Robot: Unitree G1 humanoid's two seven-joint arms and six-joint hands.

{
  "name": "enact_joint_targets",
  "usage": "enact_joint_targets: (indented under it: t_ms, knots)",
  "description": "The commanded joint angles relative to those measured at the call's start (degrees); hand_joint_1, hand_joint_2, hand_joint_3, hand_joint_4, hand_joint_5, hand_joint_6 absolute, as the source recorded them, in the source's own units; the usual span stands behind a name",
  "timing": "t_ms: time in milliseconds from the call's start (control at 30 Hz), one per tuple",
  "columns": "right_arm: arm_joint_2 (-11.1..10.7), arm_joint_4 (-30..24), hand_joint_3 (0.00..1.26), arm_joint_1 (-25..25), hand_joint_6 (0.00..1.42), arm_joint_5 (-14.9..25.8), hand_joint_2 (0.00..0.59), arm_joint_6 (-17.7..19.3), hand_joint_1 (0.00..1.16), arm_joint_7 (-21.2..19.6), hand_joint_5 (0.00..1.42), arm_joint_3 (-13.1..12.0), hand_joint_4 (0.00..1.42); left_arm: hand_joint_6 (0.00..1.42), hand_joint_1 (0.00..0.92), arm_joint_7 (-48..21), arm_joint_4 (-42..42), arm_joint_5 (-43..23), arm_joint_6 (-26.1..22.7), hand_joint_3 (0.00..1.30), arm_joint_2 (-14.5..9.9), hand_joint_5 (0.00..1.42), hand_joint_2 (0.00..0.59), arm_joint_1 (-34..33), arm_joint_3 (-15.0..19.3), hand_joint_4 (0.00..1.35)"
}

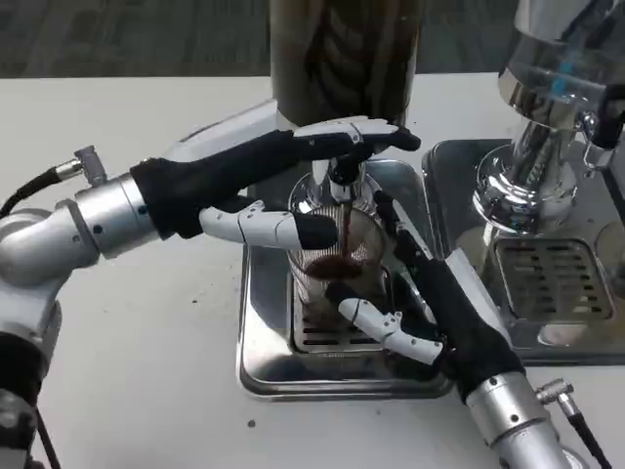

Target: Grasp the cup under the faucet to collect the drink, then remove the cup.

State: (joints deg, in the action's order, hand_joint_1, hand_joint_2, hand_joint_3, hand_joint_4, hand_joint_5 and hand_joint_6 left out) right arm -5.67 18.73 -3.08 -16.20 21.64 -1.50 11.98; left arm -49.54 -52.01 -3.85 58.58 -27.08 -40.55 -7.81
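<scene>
A clear cup point(337, 264) stands on the steel drip tray point(262, 357) right under the faucet point(342, 186) of a dark drink tank point(342, 49). A thin dark stream runs from the faucet into the cup, and brown liquid lies in its lower part. My left hand point(259, 171) reaches in from the left, fingers laid over the faucet lever and thumb stretched below it, near the cup's rim. My right hand point(439, 303) is open around the cup from the right, thumb across its front low down and fingers behind it.
A second dispenser point(547, 127) with its own steel tray point(547, 278) stands close at the right, just beyond my right forearm. White table point(146, 342) stretches to the left and front of the tray.
</scene>
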Motion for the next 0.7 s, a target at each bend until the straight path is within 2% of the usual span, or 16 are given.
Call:
enact_joint_targets:
  t_ms: [33, 267, 533, 700]
  knots:
    - [0.09, 1.14, 0.0, -1.07, 0.03, 0.73, 0.244, 1.13, 0.55, 0.27, 0.0, -0.19, 0.0, 0.0, 0.0, -2.2, -1.71, -0.91, -4.74, 0.17, -1.95, 0.05, 0.056, 2.63, 0.97, 0.07]
    - [0.25, 2.08, 0.0, -1.51, 0.04, 0.81, 0.244, 1.51, 0.55, 0.09, 0.0, -0.3, 0.0, 0.01, 0.0, -5.82, -0.82, -6.56, -7.31, 0.18, -0.8, 0.06, 0.061, 2.2, 2.95, 0.08]
    - [0.24, 2.29, 0.0, -1.25, 0.05, 0.74, 0.25, 1.95, 0.54, -0.26, 0.0, -0.55, 0.0, 0.05, 0.0, -8.96, 1.51, -11.58, -10.25, 0.2, 0.56, 0.09, 0.071, 2.78, 6.83, 0.1]
    - [0.27, 2.36, 0.0, -1.23, 0.04, 0.61, 0.247, 2.22, 0.54, -0.27, 0.0, -0.5, 0.0, 0.05, 0.0, -9.73, 3.63, -12.84, -11.86, 0.21, 0.28, 0.1, 0.071, 4.63, 9.07, 0.11]
